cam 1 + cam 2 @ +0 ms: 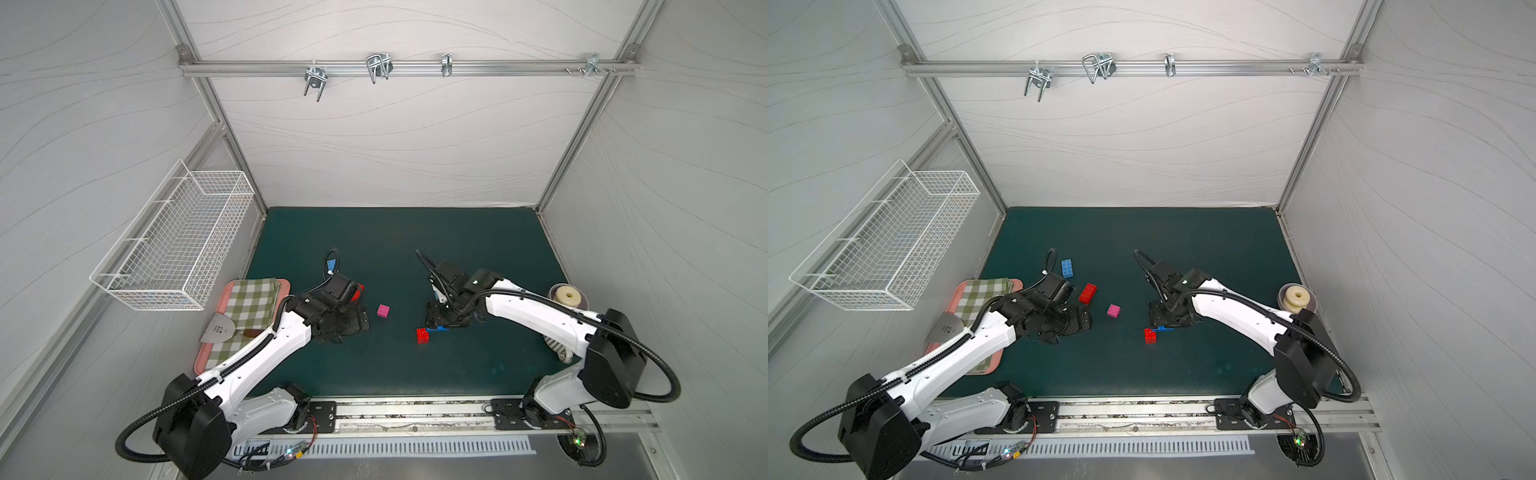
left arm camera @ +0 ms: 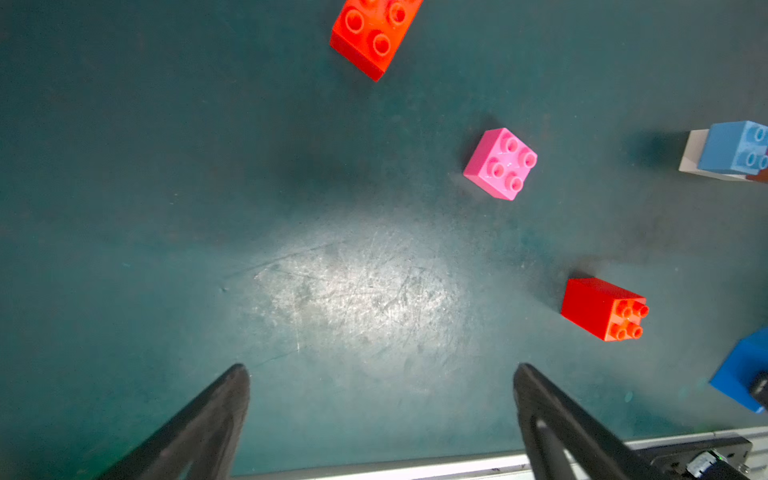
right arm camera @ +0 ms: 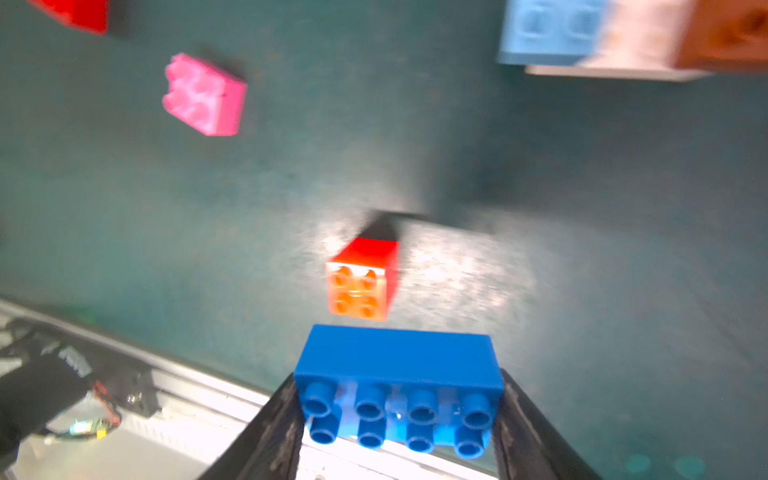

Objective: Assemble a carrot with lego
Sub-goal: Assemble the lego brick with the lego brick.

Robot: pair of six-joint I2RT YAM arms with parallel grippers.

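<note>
A: What does the right tool (image 3: 398, 380) hold?
B: It clamps a blue oblong brick (image 3: 395, 357) by its short ends, well above the counter (image 3: 124, 199). A small red brick (image 3: 361, 278) sits just beyond it, and a pink brick (image 3: 203, 95) lies farther off.
A: And the carrot (image 3: 631, 41)?
B: Barely begun: a white bar (image 3: 615, 71) carrying a light-blue brick (image 3: 548, 33) and an orange brick (image 3: 723, 37), well apart. Best, I judge: keep the blue brick level, line up studs, press straight. The left tool (image 2: 381, 370) hangs wide open, empty.
</note>
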